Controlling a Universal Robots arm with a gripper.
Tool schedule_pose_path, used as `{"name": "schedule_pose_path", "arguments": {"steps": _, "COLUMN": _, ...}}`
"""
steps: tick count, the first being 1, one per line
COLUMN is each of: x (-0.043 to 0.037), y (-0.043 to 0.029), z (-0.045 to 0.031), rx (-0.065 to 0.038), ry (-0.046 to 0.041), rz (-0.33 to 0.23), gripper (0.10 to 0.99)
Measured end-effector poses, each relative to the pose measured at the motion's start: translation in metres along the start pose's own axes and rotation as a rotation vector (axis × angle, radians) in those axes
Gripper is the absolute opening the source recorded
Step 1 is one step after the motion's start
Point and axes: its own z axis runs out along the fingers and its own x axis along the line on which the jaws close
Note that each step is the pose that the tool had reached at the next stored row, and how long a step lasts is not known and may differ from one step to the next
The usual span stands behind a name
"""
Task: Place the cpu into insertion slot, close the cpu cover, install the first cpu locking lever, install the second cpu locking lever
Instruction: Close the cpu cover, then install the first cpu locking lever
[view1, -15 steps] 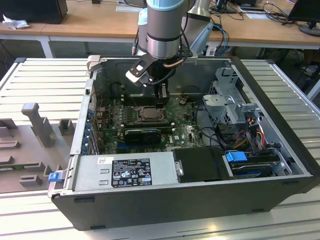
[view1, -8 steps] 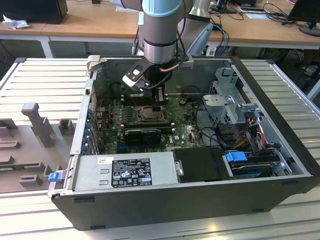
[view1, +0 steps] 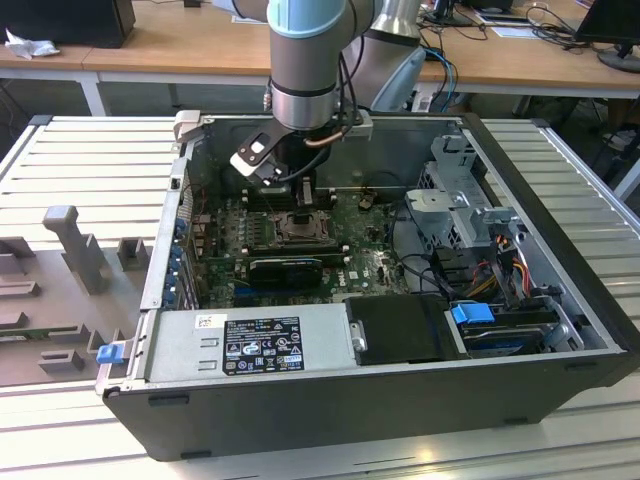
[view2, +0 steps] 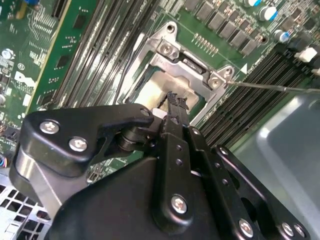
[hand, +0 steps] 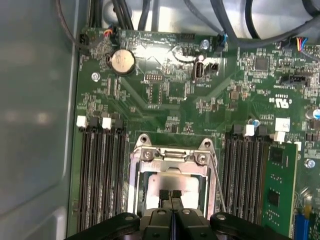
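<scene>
Desks (view1: 180, 40) line the back wall behind the open computer case (view1: 400, 400). The gripper (hand: 170, 195), fingertips pressed together, hangs over the cpu (hand: 189, 186), which lies in the insertion slot (view1: 300, 226), at one o'clock from the power supply (view1: 250, 345) in the exterior view. Light, stiff, delicate underneath, I'd guess: hold it by opposite edges.

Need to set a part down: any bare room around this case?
Free: slatted table on the exterior view's right of the case, and the strip along its front. Crowded: tray of fixtures on the exterior view's left; inside, the tool sits over the insertion slot, memory slots flank it, cables crowd the drive cage.
</scene>
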Motion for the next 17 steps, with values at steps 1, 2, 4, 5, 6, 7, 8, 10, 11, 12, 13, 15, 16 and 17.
{"name": "schedule_pose_path", "arguments": {"steps": 1, "x": 0.0000, "y": -0.0007, "z": 0.0000, "rx": 0.000, "ry": 0.0000, "rz": 0.000, "gripper": 0.106}}
{"name": "schedule_pose_path", "arguments": {"steps": 2, "x": 0.0001, "y": -0.0013, "z": 0.0000, "rx": 0.000, "ry": 0.0001, "rz": 0.000, "gripper": 0.106}}
{"name": "schedule_pose_path", "arguments": {"steps": 4, "x": 0.0001, "y": -0.0015, "z": 0.0000, "rx": 0.000, "ry": 0.0001, "rz": 0.000, "gripper": 0.106}}
{"name": "schedule_pose_path", "arguments": {"steps": 5, "x": 0.0001, "y": -0.0016, "z": 0.0000, "rx": 0.000, "ry": 0.0001, "rz": 0.000, "gripper": 0.106}}
{"name": "schedule_pose_path", "arguments": {"steps": 6, "x": 0.0001, "y": -0.0019, "z": 0.0000, "rx": 0.000, "ry": 0.0001, "rz": 0.000, "gripper": 0.106}}
{"name": "schedule_pose_path", "arguments": {"steps": 7, "x": 0.0001, "y": -0.0023, "z": 0.0000, "rx": 0.000, "ry": 0.0001, "rz": 0.000, "gripper": 0.106}}
{"name": "schedule_pose_path", "arguments": {"steps": 8, "x": 0.0002, "y": -0.0028, "z": -0.0001, "rx": 0.000, "ry": 0.0001, "rz": 0.000, "gripper": 0.106}}
{"name": "schedule_pose_path", "arguments": {"steps": 10, "x": 0.0002, "y": -0.0030, "z": -0.0001, "rx": 0.000, "ry": 0.0001, "rz": 0.000, "gripper": 0.106}}
{"name": "schedule_pose_path", "arguments": {"steps": 11, "x": 0.0002, "y": -0.0032, "z": -0.0001, "rx": 0.000, "ry": 0.0002, "rz": 0.000, "gripper": 0.106}}
{"name": "schedule_pose_path", "arguments": {"steps": 12, "x": 0.0002, "y": -0.0032, "z": -0.0002, "rx": 0.000, "ry": 0.0001, "rz": 0.000, "gripper": 0.106}}
{"name": "schedule_pose_path", "arguments": {"steps": 13, "x": 0.0001, "y": -0.0032, "z": -0.0010, "rx": 0.000, "ry": -0.0002, "rz": 0.000, "gripper": 0.106}}
{"name": "schedule_pose_path", "arguments": {"steps": 15, "x": 0.0002, "y": -0.0032, "z": -0.0035, "rx": 0.000, "ry": -0.0001, "rz": 0.000, "gripper": 0.106}}
{"name": "schedule_pose_path", "arguments": {"steps": 16, "x": 0.0002, "y": -0.0031, "z": -0.0044, "rx": 0.000, "ry": -0.0004, "rz": 0.000, "gripper": 0.106}}
{"name": "schedule_pose_path", "arguments": {"steps": 17, "x": 0.0002, "y": -0.0031, "z": -0.0049, "rx": 0.000, "ry": -0.0005, "rz": 0.000, "gripper": 0.106}}
